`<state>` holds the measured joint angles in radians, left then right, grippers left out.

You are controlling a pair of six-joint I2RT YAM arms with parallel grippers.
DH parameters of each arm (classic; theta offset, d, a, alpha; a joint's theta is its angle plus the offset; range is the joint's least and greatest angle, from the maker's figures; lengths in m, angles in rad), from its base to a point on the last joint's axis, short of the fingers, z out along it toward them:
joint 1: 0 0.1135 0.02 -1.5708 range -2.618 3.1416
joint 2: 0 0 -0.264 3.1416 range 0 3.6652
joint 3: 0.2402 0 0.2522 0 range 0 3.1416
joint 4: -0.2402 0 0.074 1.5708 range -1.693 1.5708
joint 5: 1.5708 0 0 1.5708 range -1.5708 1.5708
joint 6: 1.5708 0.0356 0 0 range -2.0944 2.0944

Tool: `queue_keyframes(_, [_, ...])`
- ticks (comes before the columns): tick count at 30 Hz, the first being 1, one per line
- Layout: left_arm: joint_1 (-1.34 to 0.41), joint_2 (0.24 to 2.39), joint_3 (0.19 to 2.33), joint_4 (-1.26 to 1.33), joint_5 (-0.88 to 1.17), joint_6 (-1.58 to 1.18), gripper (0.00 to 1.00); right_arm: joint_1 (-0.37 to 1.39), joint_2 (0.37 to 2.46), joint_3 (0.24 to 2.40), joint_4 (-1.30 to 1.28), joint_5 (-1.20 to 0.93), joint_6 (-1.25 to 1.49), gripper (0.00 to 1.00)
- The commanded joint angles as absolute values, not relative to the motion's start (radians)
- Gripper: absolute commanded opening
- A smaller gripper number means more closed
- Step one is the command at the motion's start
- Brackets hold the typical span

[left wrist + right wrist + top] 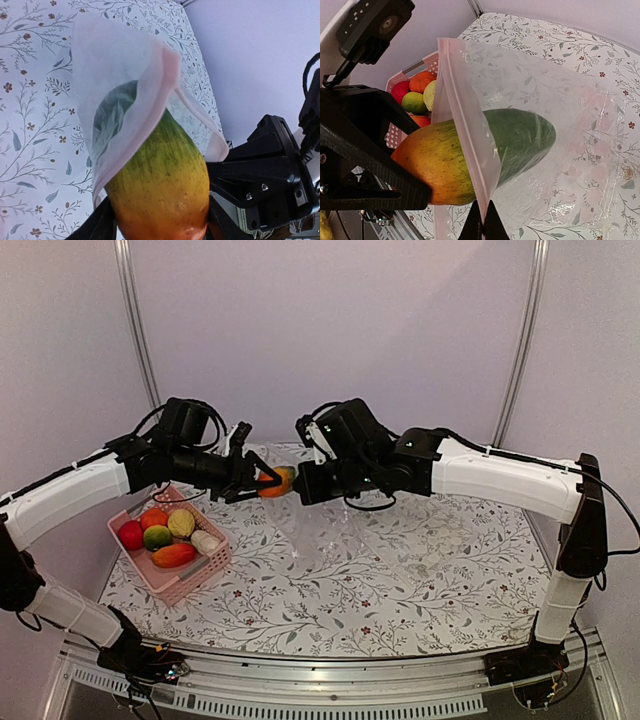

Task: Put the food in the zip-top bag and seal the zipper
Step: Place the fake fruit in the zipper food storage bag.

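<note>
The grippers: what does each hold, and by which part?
The left gripper holds the toy mango by its orange end; the right gripper pinches the zip-top bag at its zipper.

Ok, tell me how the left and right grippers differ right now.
The left gripper has its jaws spread around a mango; the right gripper has its jaws pinched shut on the rim of the clear bag. The left gripper carries food, the mango's green end inside the bag; the right gripper carries only the bag. They share black jaws and meet nose to nose above the table.
</note>
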<state>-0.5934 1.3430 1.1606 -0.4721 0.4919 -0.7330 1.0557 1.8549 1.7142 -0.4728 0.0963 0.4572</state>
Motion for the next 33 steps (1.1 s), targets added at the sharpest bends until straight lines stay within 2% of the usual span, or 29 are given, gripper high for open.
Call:
queue_keyframes(1, [-0.618, 1.376, 1.168, -0.460, 0.412, -0.741, 0.41, 1.063, 1.876, 1.739, -0.449, 0.066, 0.477, 0.00])
queue_keyframes(7, [-0.636, 1.408, 1.193, -0.499, 0.374, -0.718, 0.48, 1.064, 1.882, 1.740, -0.447, 0.065, 0.486, 0.00])
queue_keyframes(19, [-0.638, 1.372, 1.216, -0.518, 0.378, -0.676, 0.77, 1.064, 1.891, 1.740, -0.467, 0.113, 0.503, 0.00])
queue_keyframes(24, [-0.637, 1.331, 1.248, -0.575, 0.389, -0.633, 0.80, 1.062, 1.887, 1.740, -0.476, 0.130, 0.503, 0.00])
queue_keyframes(33, [-0.636, 1.161, 1.193, -0.644, 0.263, -0.631, 0.85, 1.057, 1.876, 1.738, -0.482, 0.149, 0.497, 0.00])
